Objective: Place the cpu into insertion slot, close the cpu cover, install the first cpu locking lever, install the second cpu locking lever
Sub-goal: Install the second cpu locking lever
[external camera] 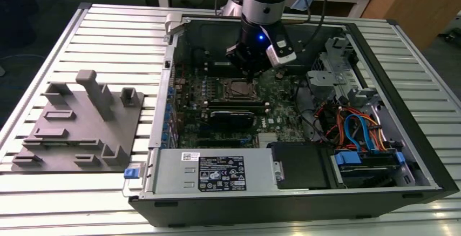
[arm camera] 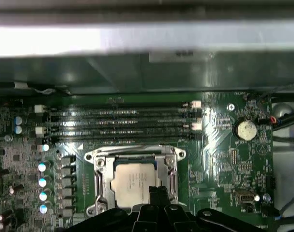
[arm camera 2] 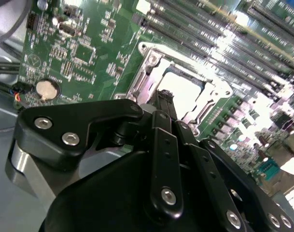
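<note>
Exterior view: arm reaches down into the open computer case [external camera: 403, 139] on the slatted desk [external camera: 108, 25], claw [external camera: 247, 73] right over the insertion slot [external camera: 238, 88] on the motherboard [external camera: 189, 118]; grey parts fixture [external camera: 79, 125] sits well apart on the exterior view's left. First wrist view: cpu [arm camera: 133, 182] lies in the slot [arm camera: 99, 180], cpu cover [arm camera: 165, 155] frame around it looks down, claw tip [arm camera: 158, 193] at the chip's near edge. Fingers look pressed together with nothing between them. Second wrist view: same tip [arm camera 2: 165, 98] low over the chip [arm camera 2: 185, 92], metal frame [arm camera 2: 149, 63] bright with glare, so I can't tell if the levers are latched. Risks, my read: the tip pressing on the chip's edge instead of a lever could tilt it and bend socket pins; if the cover isn't fully seated, forcing a lever may jam it; a slip sideways hits the memory slots [arm camera: 122, 123] or capacitors [arm camera: 42, 181] just beside.
</note>
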{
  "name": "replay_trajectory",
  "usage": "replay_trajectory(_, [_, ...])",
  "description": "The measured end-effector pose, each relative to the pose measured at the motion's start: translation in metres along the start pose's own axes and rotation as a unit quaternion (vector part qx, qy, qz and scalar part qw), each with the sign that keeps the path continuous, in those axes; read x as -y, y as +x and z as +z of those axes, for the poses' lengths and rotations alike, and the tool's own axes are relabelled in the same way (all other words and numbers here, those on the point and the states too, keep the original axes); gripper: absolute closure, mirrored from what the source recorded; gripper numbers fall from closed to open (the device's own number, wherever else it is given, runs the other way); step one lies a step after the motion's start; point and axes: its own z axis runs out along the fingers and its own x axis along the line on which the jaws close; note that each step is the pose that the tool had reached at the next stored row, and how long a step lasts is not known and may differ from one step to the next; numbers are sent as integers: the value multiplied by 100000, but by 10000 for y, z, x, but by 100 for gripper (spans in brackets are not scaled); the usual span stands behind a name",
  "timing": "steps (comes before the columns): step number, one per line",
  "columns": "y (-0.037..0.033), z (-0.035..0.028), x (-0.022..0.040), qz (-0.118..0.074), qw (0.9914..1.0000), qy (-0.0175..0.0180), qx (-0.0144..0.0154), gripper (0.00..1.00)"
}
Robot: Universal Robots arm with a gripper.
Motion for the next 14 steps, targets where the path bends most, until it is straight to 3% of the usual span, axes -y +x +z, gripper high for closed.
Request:
replay_trajectory(3, [-4,-1,74,-4,100000,-38,-2,89])
replay_trajectory(6, [-6,-1,125,7,99996,-910,-63,89])
replay_trajectory(7, [-6,-1,127,9,99995,-998,-63,89])
replay_trajectory(14, [-6,-1,129,11,99995,-1011,-64,89])
